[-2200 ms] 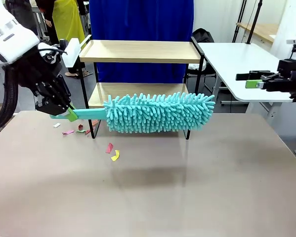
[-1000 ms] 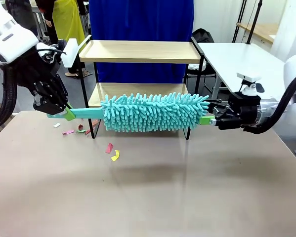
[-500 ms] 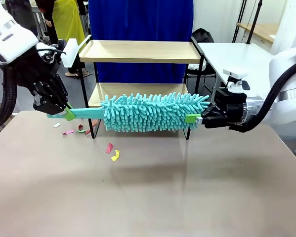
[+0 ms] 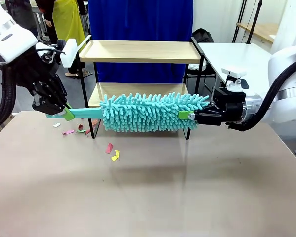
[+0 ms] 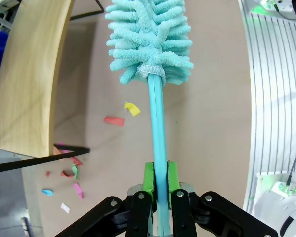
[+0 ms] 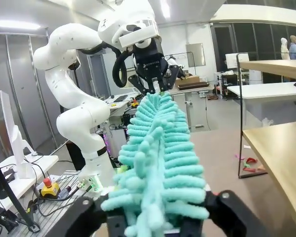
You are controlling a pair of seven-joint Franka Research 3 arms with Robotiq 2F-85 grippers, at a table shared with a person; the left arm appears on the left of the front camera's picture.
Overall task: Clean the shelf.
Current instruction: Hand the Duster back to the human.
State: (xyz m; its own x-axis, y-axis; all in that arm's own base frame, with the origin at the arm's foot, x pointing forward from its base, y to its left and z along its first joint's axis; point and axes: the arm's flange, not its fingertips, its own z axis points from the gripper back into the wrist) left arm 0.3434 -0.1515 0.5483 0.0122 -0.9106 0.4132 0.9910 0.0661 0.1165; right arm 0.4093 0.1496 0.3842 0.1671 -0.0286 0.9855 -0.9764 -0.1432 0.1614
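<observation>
1. Front view is showing the shelf [image 4: 140, 52] standing at the far edge of the table [image 4: 148, 187], its two light wooden boards sitting level in the thin black frame, with a blue curtain [image 4: 140, 22] hanging behind it.
2. A teal duster [image 4: 148, 112] is lying horizontally in the air just in front of the lower board, its fluffy head covering most of that board's front edge (whether it is touching the wood cannot be told).
3. The left gripper [image 4: 64, 113] is clamping the duster's flat teal handle, green pads pressed against both of its sides; the left wrist view is showing the same grip [image 5: 158, 180], with the handle running straight up from between the fingers to the fluffy head [image 5: 150, 37].
4. The right gripper [image 4: 187, 116] is reaching in from the right and sitting at the far tip of the duster head, one green pad showing against the fibres; in the right wrist view the fluffy strands [image 6: 157, 163] are bulging between its black fingers, so the fingers are lying around the tip, though how firmly they are squeezing cannot be told.
5. Small paper scraps [image 4: 112, 152] in red, yellow, pink and green are lying on the table near the shelf's front left leg.
6. A white table [image 4: 236, 64] is standing to the right behind the shelf.
</observation>
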